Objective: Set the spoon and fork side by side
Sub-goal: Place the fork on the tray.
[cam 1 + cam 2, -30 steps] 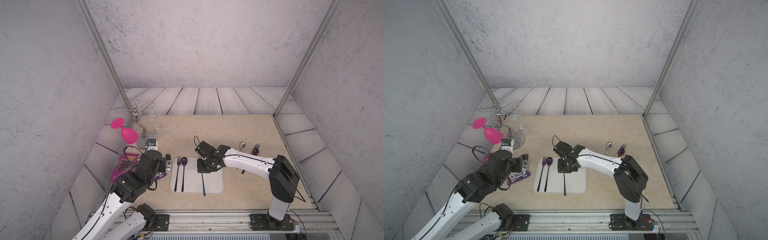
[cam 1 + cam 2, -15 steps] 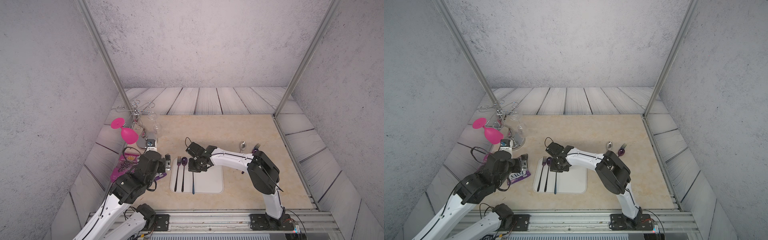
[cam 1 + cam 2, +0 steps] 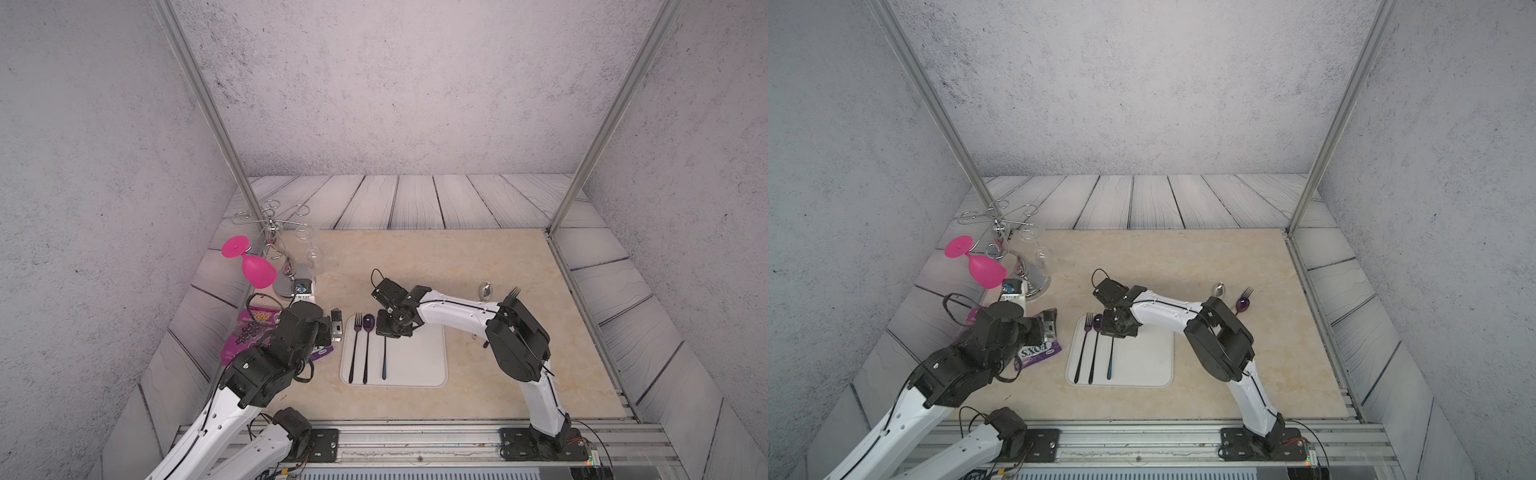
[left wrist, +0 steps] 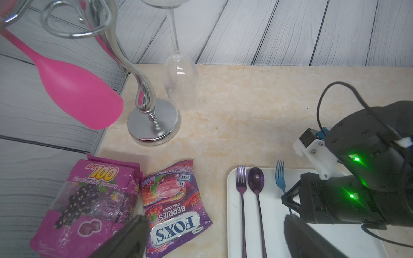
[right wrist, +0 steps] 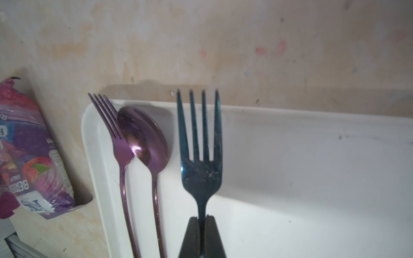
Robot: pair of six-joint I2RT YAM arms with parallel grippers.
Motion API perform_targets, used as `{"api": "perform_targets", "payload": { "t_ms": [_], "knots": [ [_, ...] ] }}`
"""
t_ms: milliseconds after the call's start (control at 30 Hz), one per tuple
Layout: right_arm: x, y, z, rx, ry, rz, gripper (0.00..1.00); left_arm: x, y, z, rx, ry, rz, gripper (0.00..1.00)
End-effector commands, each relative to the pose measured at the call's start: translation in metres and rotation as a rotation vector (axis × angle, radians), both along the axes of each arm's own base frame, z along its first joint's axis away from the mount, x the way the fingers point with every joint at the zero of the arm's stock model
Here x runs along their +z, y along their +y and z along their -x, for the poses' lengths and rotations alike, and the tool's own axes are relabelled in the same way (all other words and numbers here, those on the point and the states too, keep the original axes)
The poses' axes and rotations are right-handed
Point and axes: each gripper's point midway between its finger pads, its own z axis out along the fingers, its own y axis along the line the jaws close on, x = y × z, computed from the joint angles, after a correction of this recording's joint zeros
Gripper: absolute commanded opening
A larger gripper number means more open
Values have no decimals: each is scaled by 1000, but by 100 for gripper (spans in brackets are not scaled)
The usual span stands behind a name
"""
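On the left part of the white tray (image 3: 419, 361) a purple fork (image 3: 354, 345) and a purple spoon (image 3: 367, 326) lie side by side. In the right wrist view the purple fork (image 5: 116, 138) and purple spoon (image 5: 143, 136) touch at their heads. My right gripper (image 3: 392, 328) is shut on the neck of a blue fork (image 5: 200, 145), which runs parallel just right of the spoon, its handle (image 3: 384, 357) low over the tray. My left gripper (image 4: 215, 232) stands open left of the tray, holding nothing.
Two candy bags (image 4: 174, 201) lie under the left gripper. Behind them a chrome glass stand (image 3: 286, 282) holds a pink glass (image 3: 257, 270) and a clear glass (image 3: 313, 257). A silver spoon (image 3: 485, 289), another fork (image 3: 514, 291) and a purple spoon (image 3: 1241, 305) lie at the right.
My right gripper has carried the blue fork leftward across the tray, up close beside the purple spoon. The left arm has not moved.
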Motion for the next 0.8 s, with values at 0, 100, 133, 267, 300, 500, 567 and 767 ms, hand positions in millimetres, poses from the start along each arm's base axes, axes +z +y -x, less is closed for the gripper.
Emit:
{"api": "perform_targets", "payload": {
  "t_ms": [0,100,133,267,300,500,567,767],
  "knots": [
    [-6,-3,-2,-2,10,31,0,-5,0,1,1,15,-6,100],
    [-14,-5,1,-7,25,36,0,-5,0,1,-1,16,-9,100],
    [-16,-5,1,-8,28,38,0,-5,0,1,-1,16,-9,100],
    [-22,-7,3,-4,37,50,3,-6,0,1,-2,18,-7,100],
    [-23,-7,3,-4,39,52,4,-5,0,0,-2,17,-8,100],
    [-28,-9,5,-8,50,61,18,-6,-1,0,-3,20,-12,99],
    [-26,-9,4,-8,49,61,21,-6,0,0,-3,20,-14,100],
    [-12,-8,3,3,26,48,28,-7,-1,0,-4,23,-18,99]
  ]
}}
